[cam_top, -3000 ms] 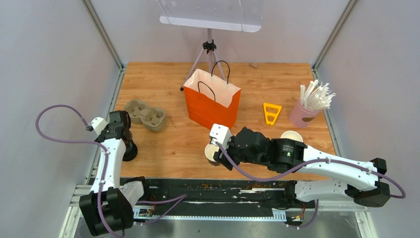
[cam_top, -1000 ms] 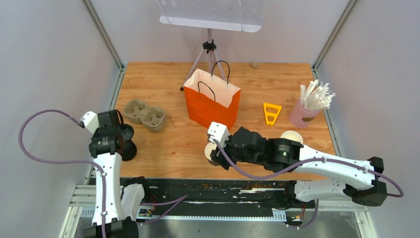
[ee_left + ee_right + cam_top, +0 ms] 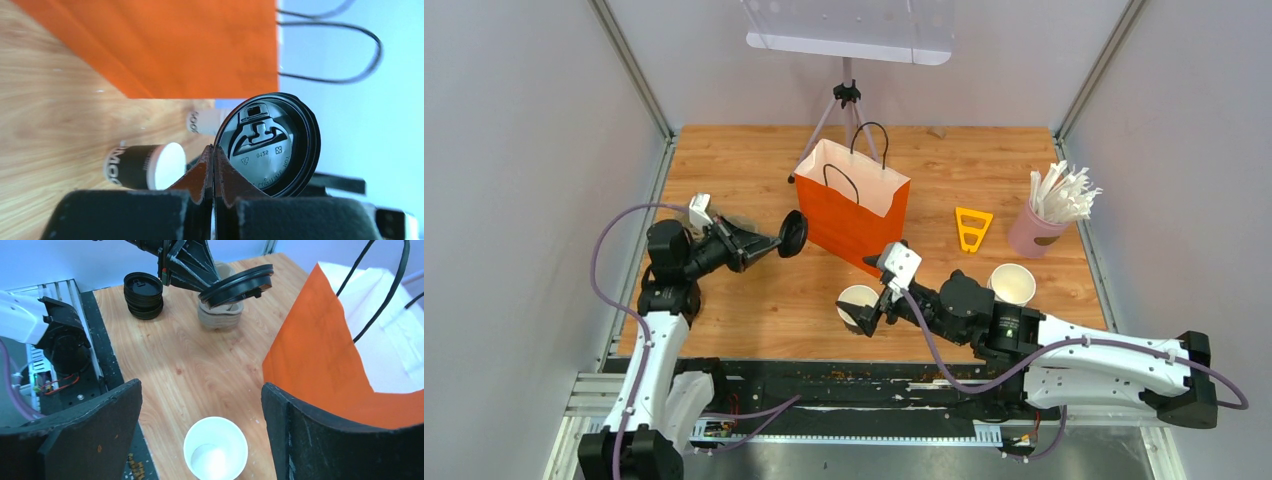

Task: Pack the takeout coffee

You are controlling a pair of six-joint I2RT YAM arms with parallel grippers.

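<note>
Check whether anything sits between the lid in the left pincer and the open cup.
Nothing lies between the black lid, pinched in the shut left pincer, and the open white cup. But the right pincer hangs open close by that cup, fingers flanking it in its wrist view, and would likely crowd the capping approach.

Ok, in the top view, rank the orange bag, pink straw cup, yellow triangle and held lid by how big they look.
1. Orange bag
2. Pink straw cup, straws included
3. Yellow triangle and lid: close. The lid sits tilted in the left fingers, so I won't rank these two.
</note>
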